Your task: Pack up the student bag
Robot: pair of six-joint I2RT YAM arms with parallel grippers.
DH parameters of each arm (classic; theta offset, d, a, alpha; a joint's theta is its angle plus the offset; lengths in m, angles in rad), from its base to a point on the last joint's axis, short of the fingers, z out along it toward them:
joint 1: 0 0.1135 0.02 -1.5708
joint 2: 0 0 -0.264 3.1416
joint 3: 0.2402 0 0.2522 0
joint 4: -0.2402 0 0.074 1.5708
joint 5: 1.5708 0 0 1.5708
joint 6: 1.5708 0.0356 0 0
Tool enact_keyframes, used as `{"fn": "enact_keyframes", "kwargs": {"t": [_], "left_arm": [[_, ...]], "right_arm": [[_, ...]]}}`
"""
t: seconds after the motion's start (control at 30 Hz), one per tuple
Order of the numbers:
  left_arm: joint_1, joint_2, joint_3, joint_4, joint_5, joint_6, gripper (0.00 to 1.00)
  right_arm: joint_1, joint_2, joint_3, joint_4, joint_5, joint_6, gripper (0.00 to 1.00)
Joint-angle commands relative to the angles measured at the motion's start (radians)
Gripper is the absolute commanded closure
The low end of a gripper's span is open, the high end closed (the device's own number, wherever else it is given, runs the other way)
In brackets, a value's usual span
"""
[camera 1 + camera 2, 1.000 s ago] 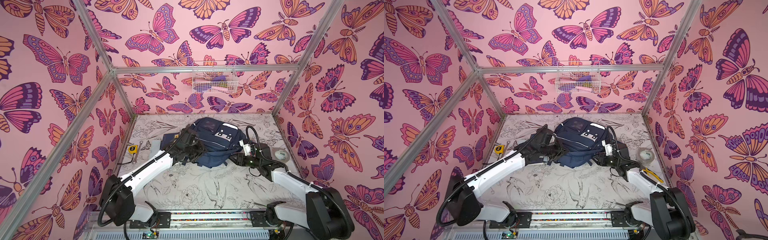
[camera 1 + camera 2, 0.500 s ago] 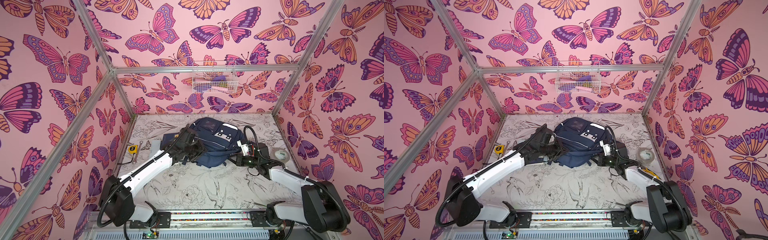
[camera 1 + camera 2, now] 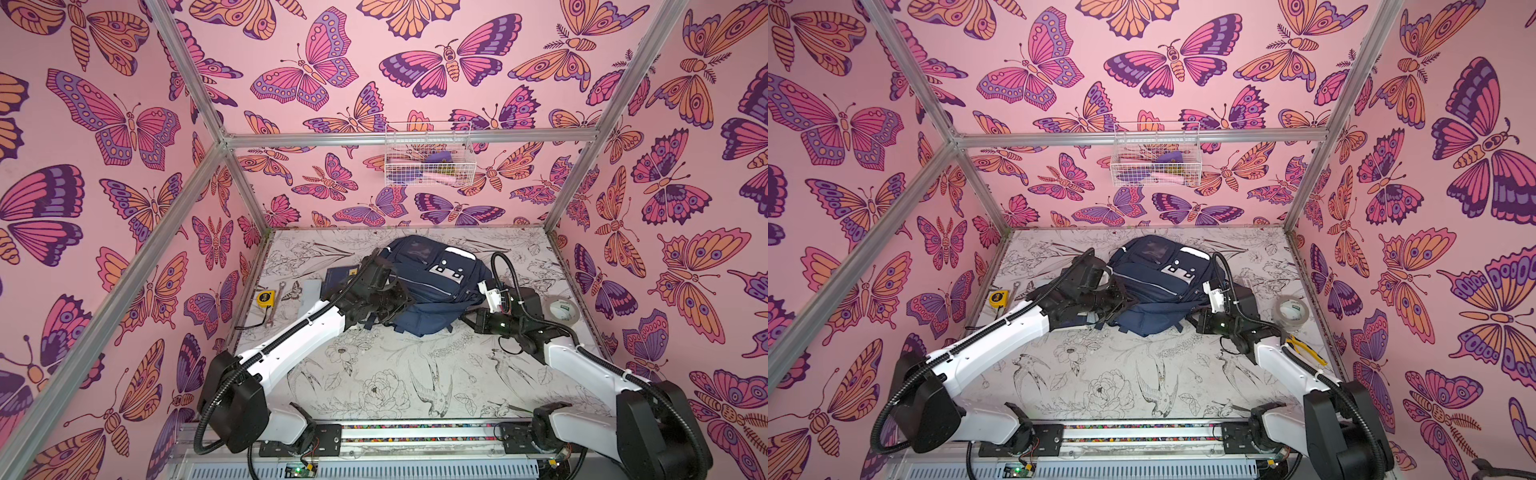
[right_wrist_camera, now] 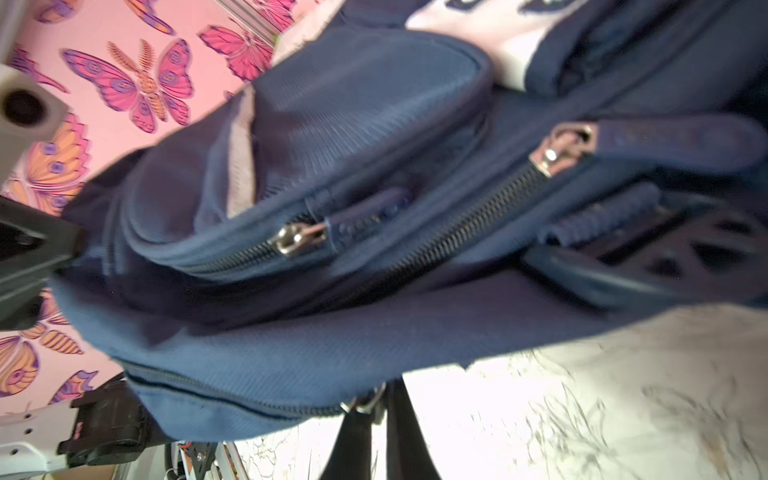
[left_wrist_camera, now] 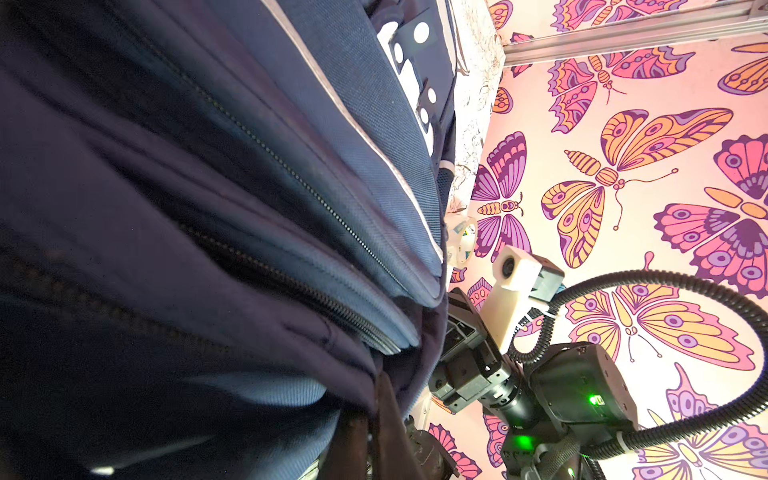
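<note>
— Your hands?
— My right gripper (image 3: pixel 468 319) pinches a metal zipper pull (image 4: pixel 602 216) on the student bag (image 3: pixel 432 291). My left gripper (image 3: pixel 401 300) is closed tight against its side.
— Where's the bag? Any writing?
— Rear middle of the table (image 3: pixel 374 374), front pockets up. The tape roll (image 3: pixel 563 309) has a green label, too small to read.

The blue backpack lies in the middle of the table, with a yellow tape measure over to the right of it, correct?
Not quite. The yellow tape measure lies to the left of the blue backpack, not to the right, as both top views show. The rest is right.
</note>
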Motion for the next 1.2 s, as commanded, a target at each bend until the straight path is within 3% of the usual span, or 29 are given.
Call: {"fn": "enact_keyframes", "kwargs": {"t": [0.0,0.1,0.37,0.4,0.5,0.53,0.57,0.63,0.77,1.17], "left_arm": [[0.007,-0.049,0.003,0.034,-0.007,0.025,1.00],[0.007,-0.049,-0.003,0.035,-0.017,0.025,1.00],[0.007,-0.039,-0.030,0.055,-0.018,0.015,1.00],[0.007,-0.037,-0.032,0.059,-0.015,0.011,1.00],[0.009,-0.045,-0.025,0.064,-0.003,0.005,1.00],[0.009,-0.052,-0.020,0.066,0.000,0.007,1.00],[0.008,-0.059,-0.015,0.065,0.004,0.007,1.00],[0.010,-0.073,-0.006,0.062,0.011,0.007,1.00],[0.013,-0.085,0.016,0.045,0.020,0.013,1.00],[0.016,-0.098,0.054,0.037,0.039,-0.003,1.00]], "right_arm": [[0.032,-0.028,0.067,-0.290,0.231,-0.032,1.00],[0.037,-0.029,0.086,-0.419,0.314,-0.013,1.00],[0.141,-0.066,0.100,-0.489,0.318,0.012,1.00],[0.148,-0.066,0.105,-0.484,0.308,0.014,0.92],[0.149,-0.104,0.090,-0.423,0.272,0.017,0.44],[0.147,-0.122,0.086,-0.410,0.297,0.023,0.35],[0.142,-0.135,0.076,-0.387,0.299,0.017,0.32],[0.116,-0.151,0.041,-0.287,0.235,0.018,0.32],[0.042,-0.140,-0.009,-0.087,-0.012,0.044,0.38],[-0.014,-0.020,-0.035,0.136,-0.190,0.063,0.47]]}}
